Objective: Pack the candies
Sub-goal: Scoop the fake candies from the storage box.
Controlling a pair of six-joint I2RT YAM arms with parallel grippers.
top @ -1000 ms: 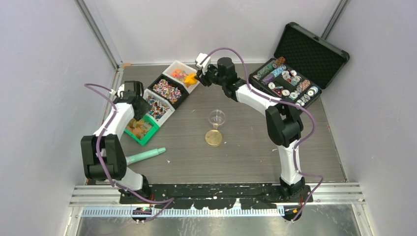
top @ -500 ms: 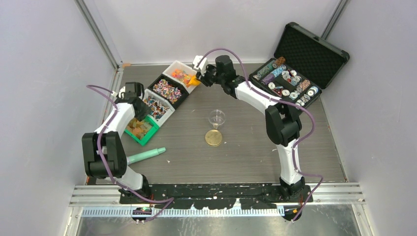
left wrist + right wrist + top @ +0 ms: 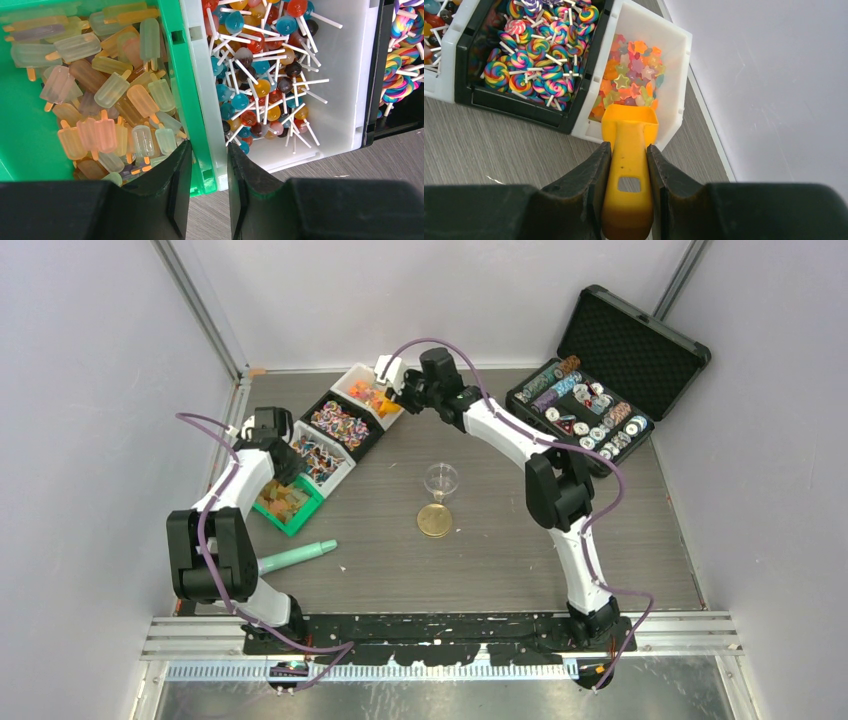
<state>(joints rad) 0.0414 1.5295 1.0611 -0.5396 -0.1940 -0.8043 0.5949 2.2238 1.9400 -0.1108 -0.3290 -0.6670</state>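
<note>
Four bins sit wall to wall in a diagonal row at about 10 o'clock on the table (image 3: 500, 550), clear of the left side panel, so there's some room on that side. Toward 3 o'clock it's bare grey wood-grain out to a clear cup (image 3: 441, 479) and a gold disc (image 3: 434, 521).

The right gripper (image 3: 629, 150) is clamped on the flat handle of a glossy orange scoop (image 3: 630, 130). The scoop's mouth is over the front lip of the white star bin (image 3: 673, 60), right at the translucent star candies (image 3: 634, 75). I can't see inside the bowl. Next door, swirl lollipops (image 3: 539, 50) fill the black bin (image 3: 514, 97).

The left gripper (image 3: 209, 147) is narrow, straddling the touching walls of the green bin (image 3: 175, 75) and the white lollipop bin (image 3: 350, 90). Can't tell if it's actually pinching them. There are frosted popsicle candies (image 3: 110, 110) at 9 o'clock of the fingers and shiny ball lollipops (image 3: 255, 75) at 1. The green bin is cut off at the frame edge.
</note>
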